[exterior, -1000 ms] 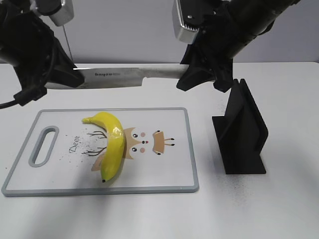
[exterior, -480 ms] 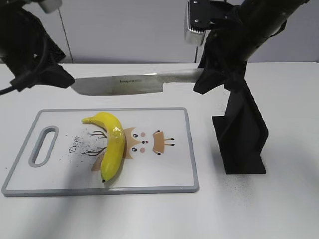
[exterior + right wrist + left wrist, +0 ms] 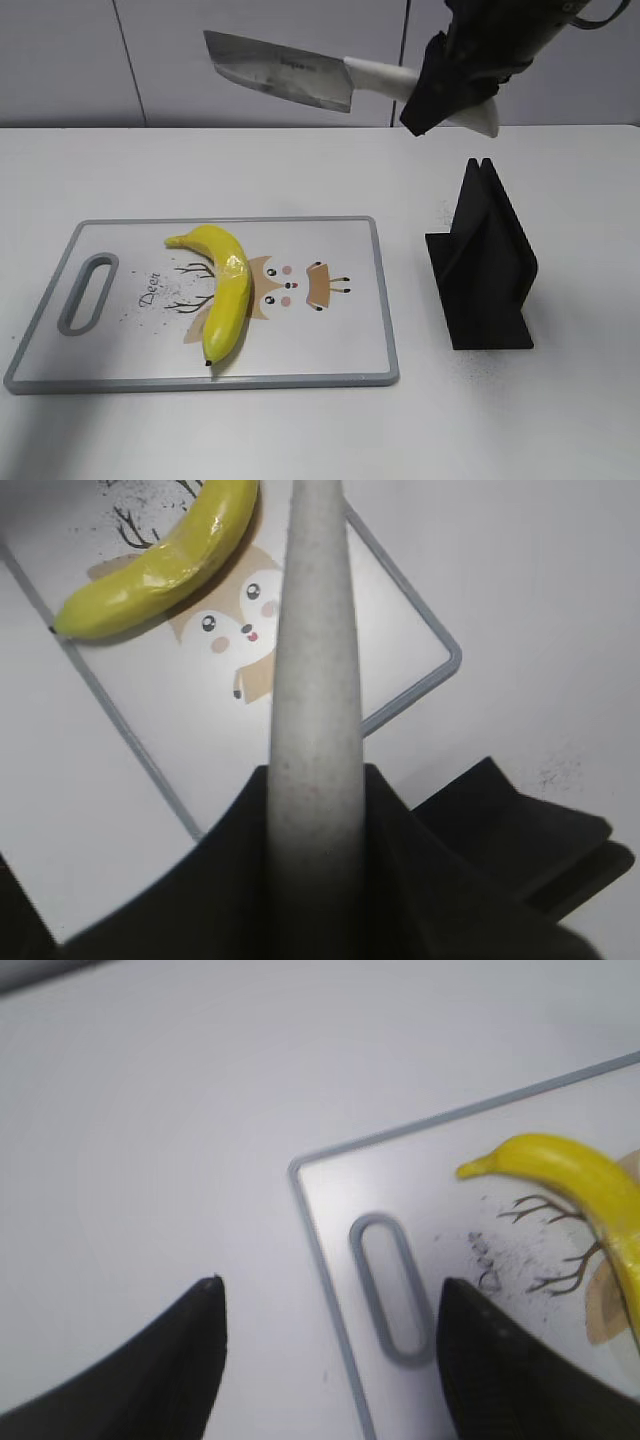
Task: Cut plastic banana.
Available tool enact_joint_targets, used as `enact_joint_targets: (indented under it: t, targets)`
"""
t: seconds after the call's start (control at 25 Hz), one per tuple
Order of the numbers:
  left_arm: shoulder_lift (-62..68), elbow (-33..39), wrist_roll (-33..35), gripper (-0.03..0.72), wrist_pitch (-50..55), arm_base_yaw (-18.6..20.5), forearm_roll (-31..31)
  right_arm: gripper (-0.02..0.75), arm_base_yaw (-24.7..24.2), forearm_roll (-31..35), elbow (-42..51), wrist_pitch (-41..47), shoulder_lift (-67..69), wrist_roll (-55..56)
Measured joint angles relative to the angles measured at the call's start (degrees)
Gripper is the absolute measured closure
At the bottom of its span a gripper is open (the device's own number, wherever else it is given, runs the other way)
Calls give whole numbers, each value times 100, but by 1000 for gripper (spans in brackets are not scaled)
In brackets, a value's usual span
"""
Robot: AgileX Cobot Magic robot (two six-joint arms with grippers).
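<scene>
Looking from the exterior view, I have my right hand [image 3: 455, 85] clamped on the pale handle of the knife [image 3: 285, 70], blade held high and well above the surface [image 3: 300, 170], while the plastic banana [image 3: 225, 290] lies unheld on the cutting board [image 3: 340, 340], curving from its upper stem end down across the printed deer to its dark tip near the board's front edge; the black knife stand [image 3: 485, 265] sits apart to the right. My left hand does not show in this view. From the left wrist, my left hand [image 3: 330, 1350] is spread wide with nothing between its fingers, hovering over the board's slotted handle end, and only the banana's stem end [image 3: 560, 1165] shows, lying to one side of it. From the right wrist, I look down the knife's handle [image 3: 310, 680] gripped between my fingers, with the banana [image 3: 160, 565] far below beside the cartoon face. I judge the banana to be light, rigid and glossy, so it would likely skid or roll under a blade; a band near its middle looks like a seam, and I would aim the edge there, steadying the fruit near one end with my free hand.
</scene>
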Motion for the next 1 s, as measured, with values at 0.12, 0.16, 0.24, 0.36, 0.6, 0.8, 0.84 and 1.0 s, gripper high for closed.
enact_joint_targets:
  t: [0.12, 0.16, 0.24, 0.36, 0.6, 0.8, 0.84, 1.0]
  targets:
    - [-50, 1, -241, 70, 608, 278, 73, 576, 0, -99, -7, 129, -161, 830]
    - [-100, 16, -256, 73, 651, 333, 73, 576, 0, -154, 18, 143, -236, 1098]
    - [-304, 171, -291, 80, 673, 373, 73, 576, 0, -210, 182, 118, -492, 1581]
    - [-852, 594, -298, 92, 702, 374, 35, 576, 0, -337, 708, -138, -1050, 2447]
    - [-2467, 1876, -303, 97, 546, 374, -63, 576, 5, -1493, 1888, -729, -2215, 4722]
    - [-4084, 3232, -303, 100, -141, 374, -68, 576, 5, -2315, 2562, -796, -2671, 5911]
    - [-4406, 3455, -308, 100, -249, 374, -68, 576, 5, -2336, 2649, -809, -2692, 5953]
    - [-5601, 4276, -314, 100, -433, 374, -68, 576, 5, -2340, 2950, -955, -2686, 6031]
